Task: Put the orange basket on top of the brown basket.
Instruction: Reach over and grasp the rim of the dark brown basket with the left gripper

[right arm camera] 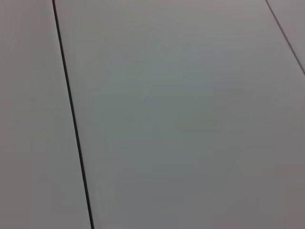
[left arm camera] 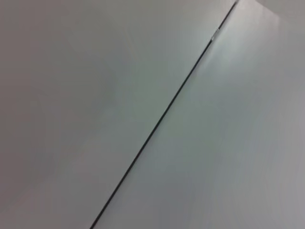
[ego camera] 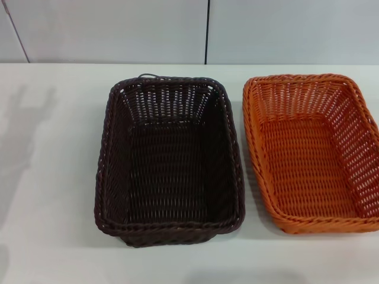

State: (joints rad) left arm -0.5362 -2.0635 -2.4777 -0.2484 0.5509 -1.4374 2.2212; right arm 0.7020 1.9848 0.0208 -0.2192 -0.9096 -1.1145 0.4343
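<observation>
Head view: one brown basket (ego camera: 170,163) beside one orange basket (ego camera: 312,152), apart, on tabletop (ego camera: 53,177); no pincer visible, state unknown.

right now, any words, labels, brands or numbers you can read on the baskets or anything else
None: no text, label, brand, number or sign shows in any view.
The brown basket and the orange basket are plain weave, and the white table is unmarked.
Both wrist views show only blank panels with dark seams.
</observation>
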